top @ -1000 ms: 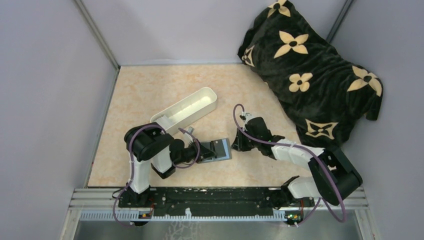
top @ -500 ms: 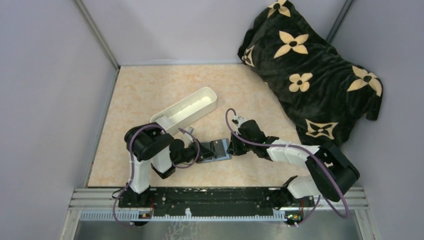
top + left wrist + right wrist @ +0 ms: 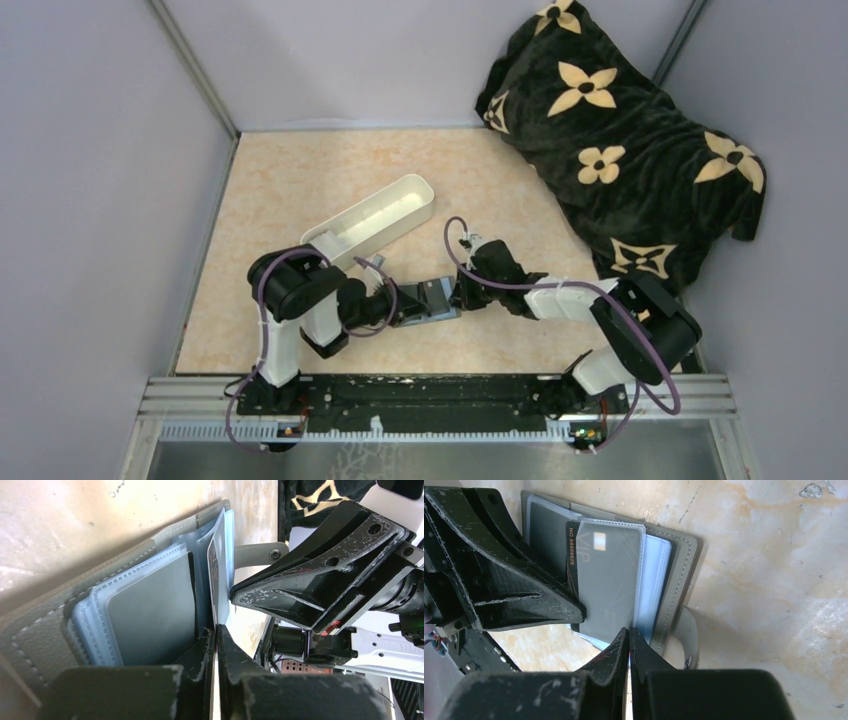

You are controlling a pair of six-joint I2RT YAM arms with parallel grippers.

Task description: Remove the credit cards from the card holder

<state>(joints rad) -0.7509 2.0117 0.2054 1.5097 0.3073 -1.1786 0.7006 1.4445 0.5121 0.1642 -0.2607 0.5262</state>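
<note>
Extraction of one card in hand, card not yet free. Small flat grey bifold card holder (image 3: 436,300) with blue-grey clear sleeves, spread open on beige marbled table (image 3: 300,180), near-centre, at 5 o'clock from long white oblong plastic tray (image 3: 378,220). From 9 o'clock, left end effector (image 3: 216,632), narrowed to a slit at exposed edge of black VIP-printed credit card, mostly inside its sleeve. From 3 o'clock, right end effector (image 3: 628,632), likewise closed to a slit, at the sleeve's closed outer edge, apparently steadying the holder. Sleeve film also caught by left or not: cannot tell. Hold right grip firm and low. Draw left slowly in plane of the leaf, out through sleeve mouth, no twist. Watch for whole holder dragging or leaf lifting; if so, release and re-pinch bare card only. Further cards in rear sleeves: not discernible.
</note>
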